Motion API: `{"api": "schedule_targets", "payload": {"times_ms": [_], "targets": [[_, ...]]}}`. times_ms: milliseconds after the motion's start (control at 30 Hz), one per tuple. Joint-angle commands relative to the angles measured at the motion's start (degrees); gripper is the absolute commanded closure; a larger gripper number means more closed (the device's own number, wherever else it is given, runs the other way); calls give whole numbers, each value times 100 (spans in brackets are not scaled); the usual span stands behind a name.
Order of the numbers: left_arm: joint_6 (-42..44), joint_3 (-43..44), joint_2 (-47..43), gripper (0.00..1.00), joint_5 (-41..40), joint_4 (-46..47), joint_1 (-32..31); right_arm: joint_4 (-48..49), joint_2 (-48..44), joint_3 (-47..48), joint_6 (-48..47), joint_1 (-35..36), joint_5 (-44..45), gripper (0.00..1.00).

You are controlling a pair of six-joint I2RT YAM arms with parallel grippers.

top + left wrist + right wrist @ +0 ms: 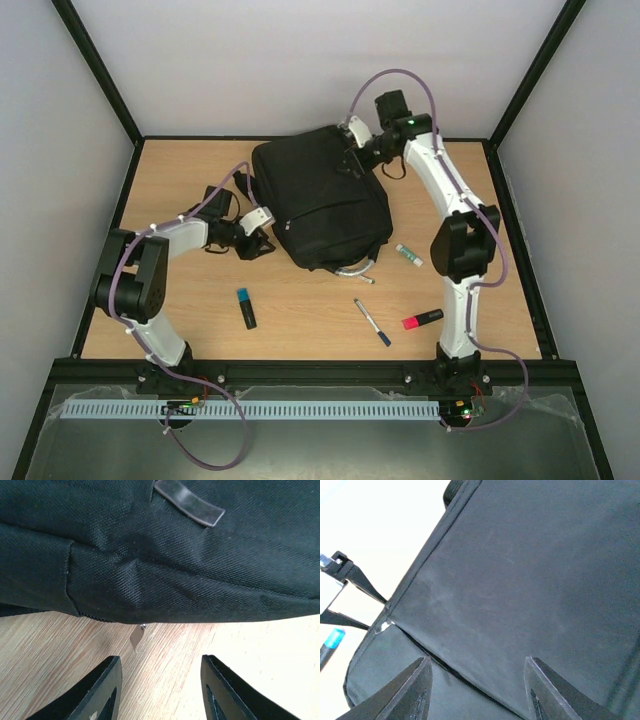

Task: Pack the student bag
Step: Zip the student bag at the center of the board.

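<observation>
Packing looks barely begun: the student bag [320, 195] lies just ahead of the parted jaws of the left gripper [161, 660] and under the equally parted jaws of the right gripper [477, 661], with the pen [372, 322] and red highlighter [422, 320] well outside both.

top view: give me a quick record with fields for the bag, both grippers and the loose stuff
bag: black student bag, lying flat mid-table
left gripper: open, low at the bag's left edge, facing a zip pull
right gripper: open, over the bag's far right corner
loose on table: blue-capped marker, pen, red highlighter, white tube
</observation>
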Motion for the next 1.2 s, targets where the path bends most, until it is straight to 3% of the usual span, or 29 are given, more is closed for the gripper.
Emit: {"api": "schedule_targets", "payload": {"times_ms": [0,500,933,1167], "targets": [[-92,-92,189,54,2,508,-83,3,462,234,415,266,-493,50],[23,32,534,64,-389,567,-285,165,1722,516,618,539,-651,52],[90,451,892,75,-625,513,-346,128,1941,296,657,541,-515,51],[148,479,878,94,-540,399,-350,142,2009,196,683,540,-336,51]]}}
